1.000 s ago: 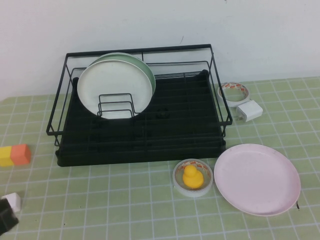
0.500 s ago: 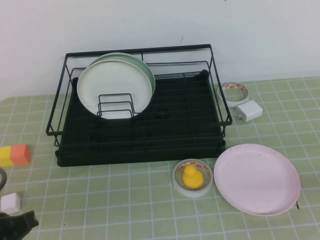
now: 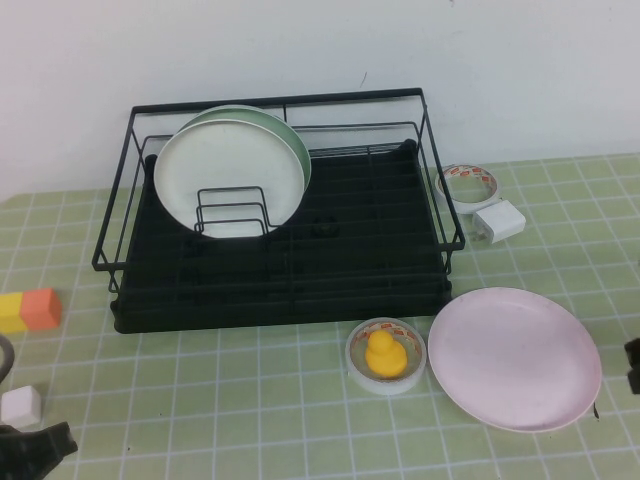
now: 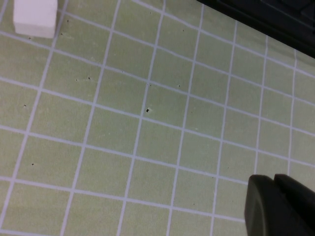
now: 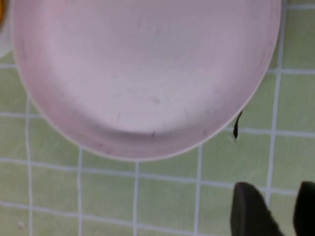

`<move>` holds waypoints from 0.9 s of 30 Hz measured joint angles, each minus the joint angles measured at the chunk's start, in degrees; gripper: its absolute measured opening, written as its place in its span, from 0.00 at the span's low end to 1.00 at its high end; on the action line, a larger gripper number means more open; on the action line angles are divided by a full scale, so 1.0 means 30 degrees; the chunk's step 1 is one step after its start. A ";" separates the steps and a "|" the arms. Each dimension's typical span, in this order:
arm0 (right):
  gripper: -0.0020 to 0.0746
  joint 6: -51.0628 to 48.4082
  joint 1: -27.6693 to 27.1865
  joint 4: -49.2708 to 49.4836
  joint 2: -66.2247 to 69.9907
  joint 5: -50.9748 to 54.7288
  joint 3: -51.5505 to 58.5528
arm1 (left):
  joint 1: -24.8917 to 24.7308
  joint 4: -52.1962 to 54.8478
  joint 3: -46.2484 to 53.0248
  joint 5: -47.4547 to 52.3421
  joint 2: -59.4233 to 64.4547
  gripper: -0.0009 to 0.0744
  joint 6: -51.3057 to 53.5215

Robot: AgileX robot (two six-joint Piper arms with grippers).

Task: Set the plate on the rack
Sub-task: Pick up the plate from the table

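Right claw (image 5: pixel 273 209) open beside plain pink plate (image 3: pixel 514 357); left claw (image 4: pixel 278 206) higher.

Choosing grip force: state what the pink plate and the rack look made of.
The plate: matte, smooth, opaque, probably plastic or melamine; possibly ceramic. The rack: thin black-coated metal wire, tray likely plastic. Right gripper, open, hangs beside the plate's rim; left gripper hovers near the near-left table corner.

Looks like a staged robot test bench: green grid-lined mat (image 3: pixel 250 410) against a bare white wall (image 3: pixel 300 50), odd props scattered about, 1 dish rack (image 3: pixel 280 290), tape rolls (image 3: pixel 468 184).
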 joint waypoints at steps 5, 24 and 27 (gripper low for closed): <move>0.40 -0.0034 0.0000 0.0000 0.2988 -0.0657 -0.1829 | 0.0000 0.0000 0.0000 0.0000 0.0000 0.01 0.0063; 0.40 -0.3424 0.0494 0.4949 0.8459 -0.1684 -0.4290 | 0.0000 -0.0861 0.0000 -0.0124 0.0000 0.01 0.0074; 0.32 -0.3476 0.0642 0.4978 0.8534 -0.1980 -0.4328 | 0.0000 -0.1087 0.0000 -0.0124 0.0000 0.01 0.0074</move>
